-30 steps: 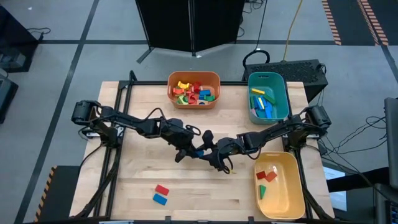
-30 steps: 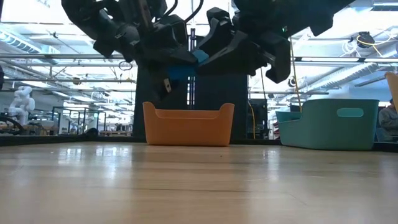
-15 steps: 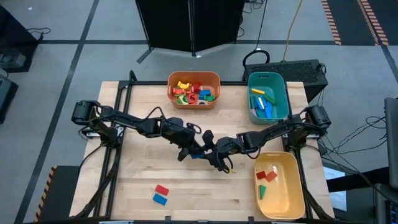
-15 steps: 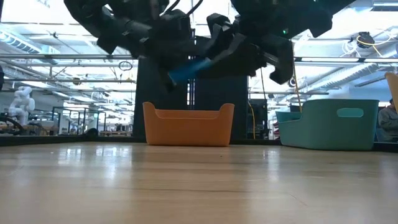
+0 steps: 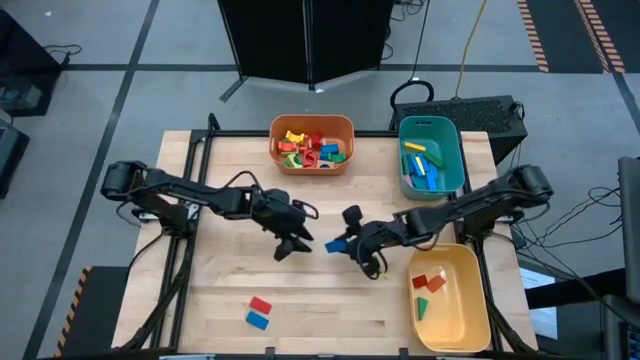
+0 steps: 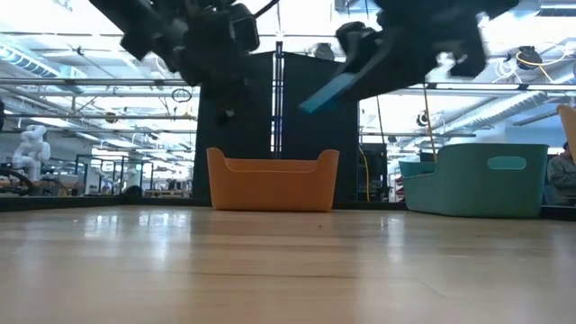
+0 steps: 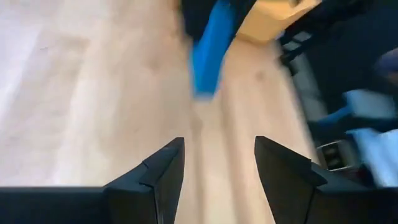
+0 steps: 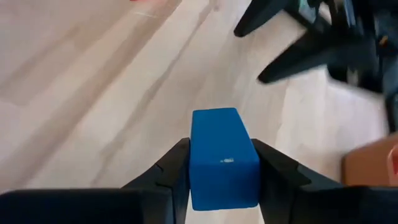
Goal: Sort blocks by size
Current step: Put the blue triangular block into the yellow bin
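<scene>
Your right gripper is clamping a long blue block between its fingers, holding it in the air above mid-table. Your left gripper is hanging just beside it with fingers parted and nothing in them. The risk, in my judgement, is a thin end-grip: the block is sticking well out and could twist or drop during a swing toward the teal bin. The two arms are also sitting close enough to clip one another.

No text, label, brand, number or sign can be read anywhere in these views.
</scene>
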